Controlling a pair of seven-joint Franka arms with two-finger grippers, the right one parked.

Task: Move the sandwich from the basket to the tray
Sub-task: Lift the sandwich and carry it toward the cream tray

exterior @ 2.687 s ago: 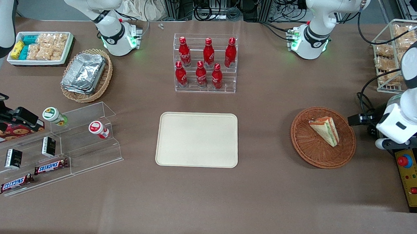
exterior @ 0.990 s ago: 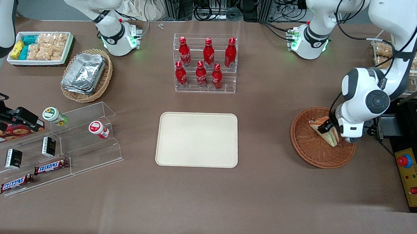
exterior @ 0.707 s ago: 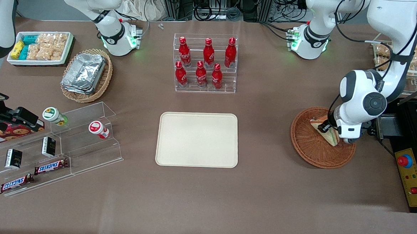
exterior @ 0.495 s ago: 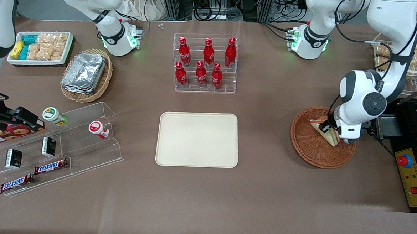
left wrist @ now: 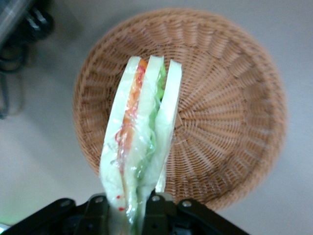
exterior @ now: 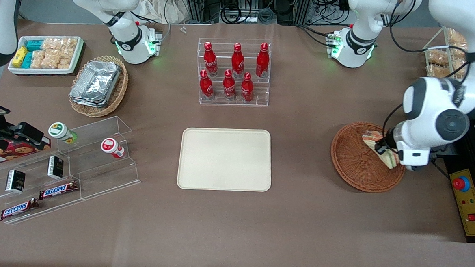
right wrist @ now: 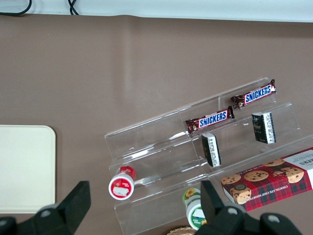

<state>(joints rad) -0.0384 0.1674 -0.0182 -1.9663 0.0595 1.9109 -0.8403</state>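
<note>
My left gripper point(exterior: 384, 150) is shut on the sandwich point(exterior: 379, 148), a wrapped wedge of white bread with orange-red and green filling. It holds the sandwich lifted above the round reddish-brown wicker basket point(exterior: 353, 164). In the left wrist view the sandwich point(left wrist: 142, 127) hangs between the black fingers point(left wrist: 155, 215), with the basket point(left wrist: 230, 117) below it. The cream-beige tray point(exterior: 225, 159) lies flat at the table's middle, toward the parked arm's end from the basket; one end shows in the right wrist view point(right wrist: 24, 166).
A clear rack of red bottles point(exterior: 233, 72) stands farther from the front camera than the tray. A tan oval basket with foil trays point(exterior: 98, 84), a white bin of snacks point(exterior: 46, 54) and a clear stepped shelf with snack bars point(exterior: 56, 168) lie toward the parked arm's end.
My gripper came down over the basket, closed on the sandwich, and has now risen with it, shifting slightly toward the working arm's end of the table.
</note>
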